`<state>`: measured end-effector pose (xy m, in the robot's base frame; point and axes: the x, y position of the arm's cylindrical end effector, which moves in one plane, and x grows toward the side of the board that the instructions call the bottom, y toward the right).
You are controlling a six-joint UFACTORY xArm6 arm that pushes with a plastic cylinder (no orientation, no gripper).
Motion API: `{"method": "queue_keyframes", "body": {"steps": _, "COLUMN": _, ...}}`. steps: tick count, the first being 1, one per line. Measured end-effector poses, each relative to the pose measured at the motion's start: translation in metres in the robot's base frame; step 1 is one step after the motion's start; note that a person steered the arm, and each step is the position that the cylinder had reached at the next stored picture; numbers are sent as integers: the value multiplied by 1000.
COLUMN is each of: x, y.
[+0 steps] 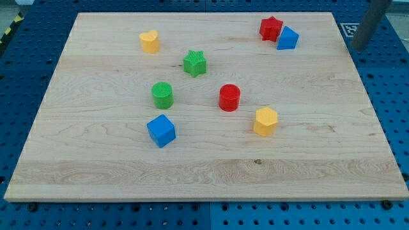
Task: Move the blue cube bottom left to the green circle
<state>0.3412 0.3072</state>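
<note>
**Block count and positions, single camera view**

I count eight blocks on the wooden worktop: two blue, two green, two red, two yellow.

Blue: the blue cube sits left of centre, toward the worktop's bottom edge. It lies just below the green circle, close to it but apart, and almost straight under it rather than off to the lower left. The second blue block, a wedge-like shape as far as I can make out, is near the top-right corner.

Green: the green circle is left of centre; the green star is above it and to its right, well apart.

Red: the red cylinder is near the worktop's centre. The red star is near the top-right corner, touching or nearly touching the second blue block; I cannot tell which.

Yellow: the yellow heart is toward the top-left corner. The yellow hexagon is right of centre, below and right of the red cylinder.

Rod: my arm carries no jaws, so there is no jaw state to record. The dark rod comes in at the view's top-right corner, and my tip is at the worktop's right edge near that corner, right of the second blue block and well apart from the blue cube.
</note>
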Motion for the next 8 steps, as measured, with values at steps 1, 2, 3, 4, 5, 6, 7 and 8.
{"method": "queue_keyframes", "body": {"steps": 1, "x": 58, "y": -39}}
{"method": "queue_keyframes", "body": {"steps": 2, "x": 113, "y": -75}}
{"method": "queue_keyframes", "body": {"steps": 3, "x": 181, "y": -107}}
{"method": "queue_keyframes", "body": {"steps": 4, "x": 233, "y": -138}}
{"method": "queue_keyframes", "body": {"steps": 5, "x": 230, "y": -240}}
{"method": "queue_keyframes", "body": {"steps": 6, "x": 184, "y": -314}}
{"method": "queue_keyframes", "body": {"steps": 7, "x": 165, "y": -326}}
{"method": "queue_keyframes", "body": {"steps": 8, "x": 184, "y": -346}}
